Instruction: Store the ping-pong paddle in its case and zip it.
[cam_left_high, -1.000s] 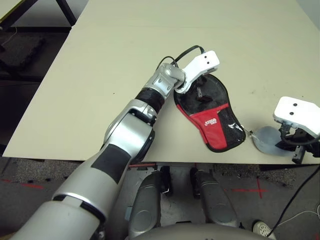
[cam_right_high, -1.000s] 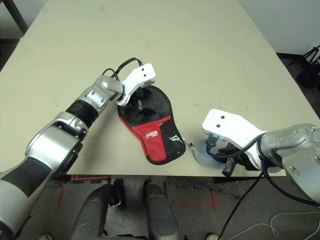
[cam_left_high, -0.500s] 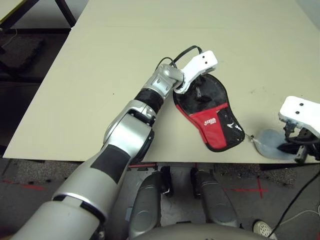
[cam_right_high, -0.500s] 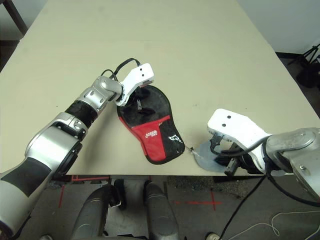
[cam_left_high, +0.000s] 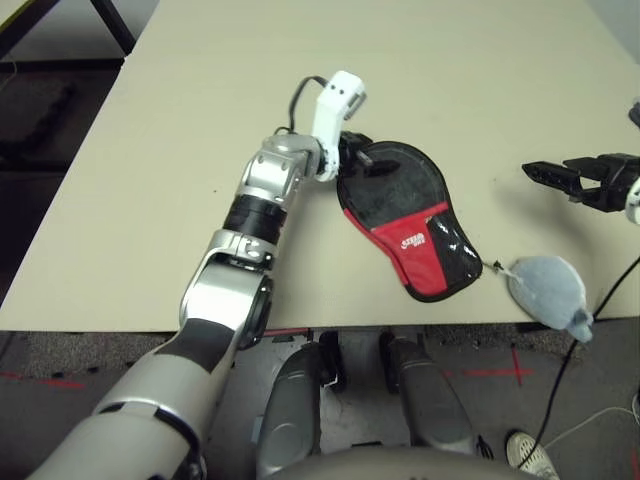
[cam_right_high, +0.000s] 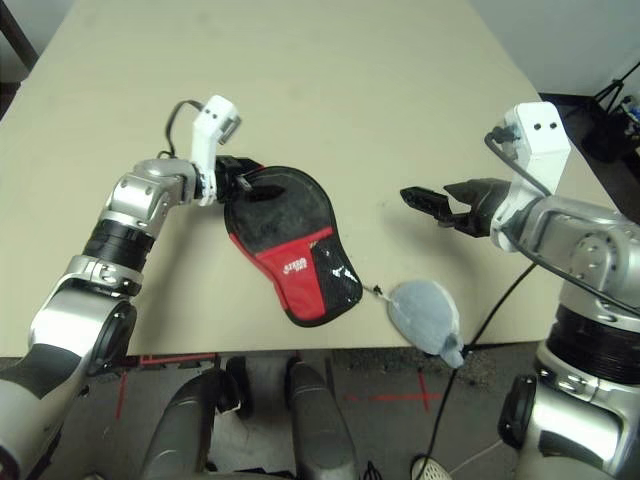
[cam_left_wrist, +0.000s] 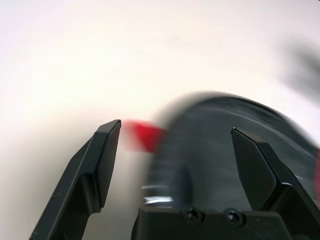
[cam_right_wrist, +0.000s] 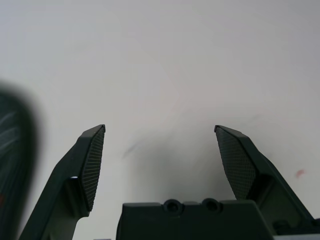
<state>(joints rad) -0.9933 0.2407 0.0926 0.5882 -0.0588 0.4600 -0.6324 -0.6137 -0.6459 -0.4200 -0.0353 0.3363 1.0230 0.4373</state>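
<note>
Sitting near the table's (cam_right_high: 330, 80) front edge is the case (cam_right_high: 285, 245), black with a red panel, zipped shut as far as I can tell. My left gripper (cam_left_high: 362, 157) hangs wide open at its round end, gripping nothing. My right gripper (cam_right_high: 432, 203) is wide open too, empty, well apart. Grey pouch (cam_right_high: 425, 315) lies just beside the case.

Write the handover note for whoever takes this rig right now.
Left gripper: open, at the round end of the case, holding nothing.
Right gripper: open and empty, above bare table to the right of the case.
Case lies flat near the table's front edge, with a grey pouch on a cord beside it. No paddle outside the case.
Left to do: confirm the zip is fully shut; the pictures don't settle it.
</note>
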